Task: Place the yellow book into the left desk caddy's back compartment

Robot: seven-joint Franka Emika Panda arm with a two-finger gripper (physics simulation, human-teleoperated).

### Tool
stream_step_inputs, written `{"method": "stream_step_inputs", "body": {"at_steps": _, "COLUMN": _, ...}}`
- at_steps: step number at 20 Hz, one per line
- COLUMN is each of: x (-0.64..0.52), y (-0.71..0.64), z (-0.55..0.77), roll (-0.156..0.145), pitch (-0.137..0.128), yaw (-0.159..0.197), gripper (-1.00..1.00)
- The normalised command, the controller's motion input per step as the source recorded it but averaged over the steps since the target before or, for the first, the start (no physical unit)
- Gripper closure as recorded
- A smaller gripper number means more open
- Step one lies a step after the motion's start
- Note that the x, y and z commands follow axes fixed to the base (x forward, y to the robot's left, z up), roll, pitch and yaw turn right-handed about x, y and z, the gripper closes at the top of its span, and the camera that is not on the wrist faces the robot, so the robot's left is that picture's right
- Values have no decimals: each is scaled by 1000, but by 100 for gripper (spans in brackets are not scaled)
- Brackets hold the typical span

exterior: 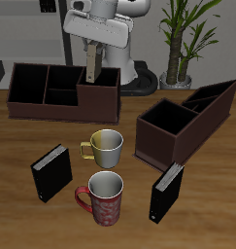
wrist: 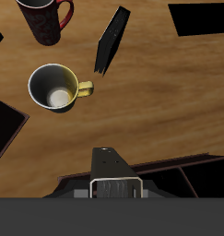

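Currently, reading across the wooden worktop (exterior: 17,209) in the exterior view, we meet first the left desk caddy (exterior: 51,107), a long low dark brown organiser box with a black interior split into several compartments.

Over the end of that box nearest the middle of the worktop hangs the hand (exterior: 91,49). Its two fingers are closed tight on the yellow book (exterior: 90,68), a small thin dull tan hardcover. The book is upright, with its long axis pointing straight down from the hand. Its lower edge seems level with the caddy's rim, though we cannot tell whether it has entered the compartment below.

The wrist view shows the book (wrist: 111,166) end-on beneath the hand, with the caddy's dividers (wrist: 182,168) just beside it. We judge that the coming move turns on this vertical line-up: book directly under hand, compartment directly under book.

Farther along stands the second, shorter dark brown caddy (exterior: 168,146), well apart and untouched.
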Motion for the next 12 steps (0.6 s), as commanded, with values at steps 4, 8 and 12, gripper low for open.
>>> {"method": "stream_step_inputs", "body": {"at_steps": 4, "x": -174, "y": 656, "z": -83, "roll": 30, "pitch": 0, "yaw": -36, "gripper": 100}}
{"method": "stream_step_inputs", "body": {"at_steps": 8, "x": -243, "y": 812, "z": 0, "roll": 78, "pitch": -7, "yaw": -15, "gripper": 100}}
{"method": "stream_step_inputs", "body": {"at_steps": 12, "x": -145, "y": 482, "z": 120, "roll": 35, "pitch": -37, "yaw": -1, "gripper": 100}}
